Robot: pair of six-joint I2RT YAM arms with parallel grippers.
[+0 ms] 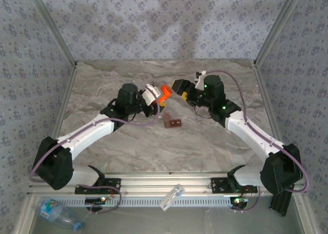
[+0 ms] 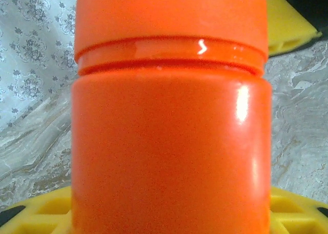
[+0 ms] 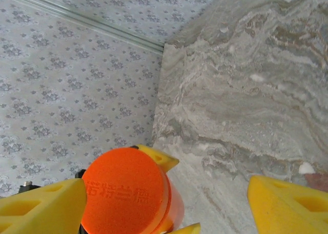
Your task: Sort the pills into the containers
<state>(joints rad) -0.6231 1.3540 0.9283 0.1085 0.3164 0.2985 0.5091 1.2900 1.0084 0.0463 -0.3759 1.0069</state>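
The left fingers (image 2: 43,213) grip the orange pill bottle (image 1: 164,93) by its body over the middle of the surface (image 1: 128,142), and the right fingers (image 3: 287,203) stand wide either side of its cap (image 3: 123,188). To open it cleanly, I judge they should centre on the cap before closing, since it sits off to one side. The right wrist view shows embossed lettering on the cap top; the left wrist view shows the seam beneath the cap.

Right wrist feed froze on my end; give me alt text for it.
An orange bottle, cap toward the camera, sits low in frame between the right gripper's open yellow fingers, nearer the one at image left. The left gripper's yellow tips clasp it above a marbled table, patterned wall behind.
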